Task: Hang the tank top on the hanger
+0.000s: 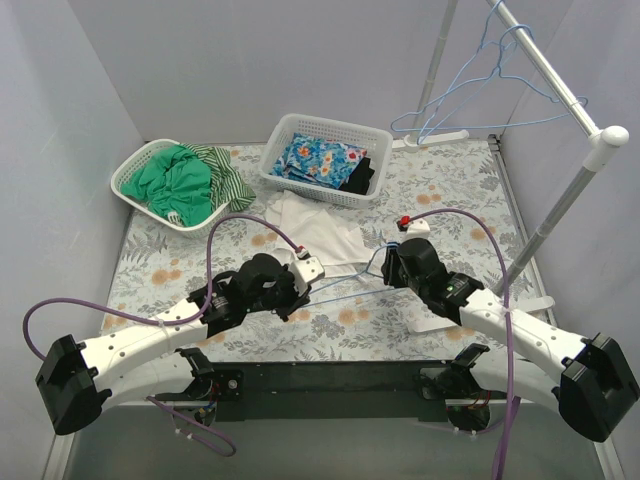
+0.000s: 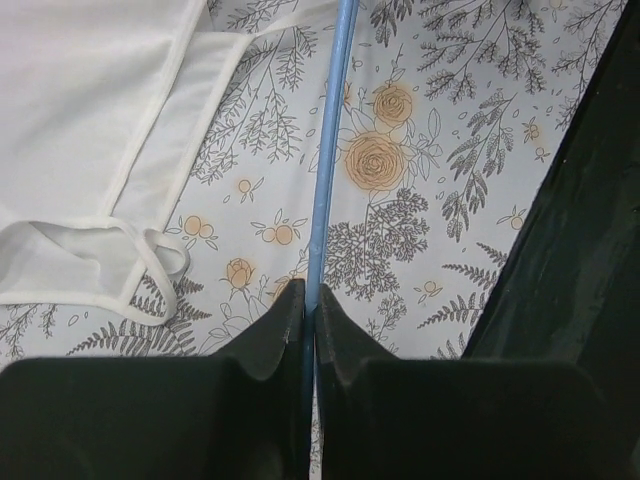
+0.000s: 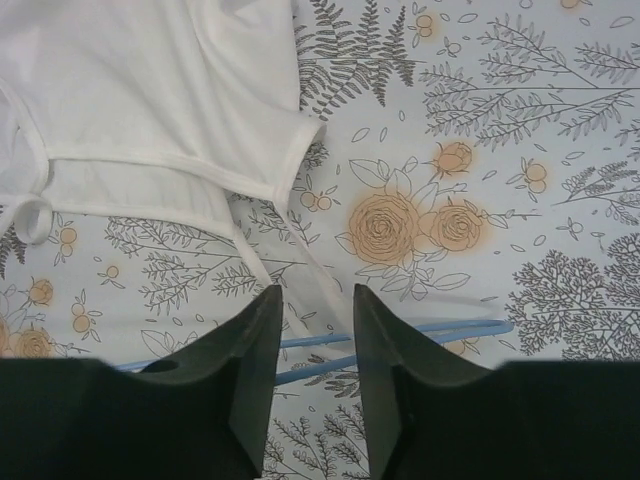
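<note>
The left gripper (image 2: pixel 310 300) was clamped on one thin wire of the pale-blue hanger (image 2: pixel 322 190), pinning it low over the flowered worktop (image 2: pixel 470 120). The right gripper (image 3: pixel 315 310) hung just above the hanger's other end with its jaws apart, holding nothing. Blue wire ran across beneath its fingers. The white tank top (image 1: pixel 315 232) lay spread flat on the worktop just beyond both grippers. Its hemmed edge and thin straps were close to the hanger, but no part of it was yet threaded over the frame. A strap appeared to trail toward the gap between the right gripper's fingers, though whether it touched the wire could not be told.

The work looked to be at its early stage, with the hanger secured and the garment still to be brought onto it. The next move likely called for the free right gripper to pinch a strap or the neckline edge and lift only one layer of the floppy cloth. It would then draw that opening over a hanger shoulder while the left gripper kept the wire from swinging.

Behind, two white baskets (image 1: pixel 322 130) held other garments. Spare hangers (image 1: pixel 470 85) hung from a rail at the far right.
</note>
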Available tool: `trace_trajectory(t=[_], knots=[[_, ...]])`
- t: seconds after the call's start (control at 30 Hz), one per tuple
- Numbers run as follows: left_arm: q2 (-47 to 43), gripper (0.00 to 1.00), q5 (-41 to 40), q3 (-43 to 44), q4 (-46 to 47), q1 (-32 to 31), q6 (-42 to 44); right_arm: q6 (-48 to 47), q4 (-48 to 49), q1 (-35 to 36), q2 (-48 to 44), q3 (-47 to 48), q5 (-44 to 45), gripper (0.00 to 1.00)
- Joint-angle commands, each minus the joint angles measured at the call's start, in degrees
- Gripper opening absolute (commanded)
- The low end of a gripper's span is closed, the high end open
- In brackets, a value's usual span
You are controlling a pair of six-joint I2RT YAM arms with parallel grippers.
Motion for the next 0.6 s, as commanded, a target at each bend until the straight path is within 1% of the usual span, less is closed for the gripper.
trace_trajectory(t=[0.0, 0.2, 0.37, 0.57], knots=[[-0.6, 0.0, -1.6, -1.4, 8.2, 0.4, -1.7, 2.3, 4.5, 0.4, -5.5, -3.2, 0.6, 0.49], [-0.3, 0.0, -1.0, -2.3, 8.7, 0.4, -2.1, 3.4, 3.7, 0.2, -8.4, -4.2, 3.1, 0.58], [-0.9, 0.0, 0.1, -2.3, 8.2, 0.9, -1.8, 4.3, 1.8, -0.8, -4.9, -3.1, 2.9, 0.59], [-3.8, 0.0, 0.1, -3.1, 8.0, 1.2, -2.2, 3.1, 1.8, -2.9, -0.7, -2.6, 1.1, 0.64]])
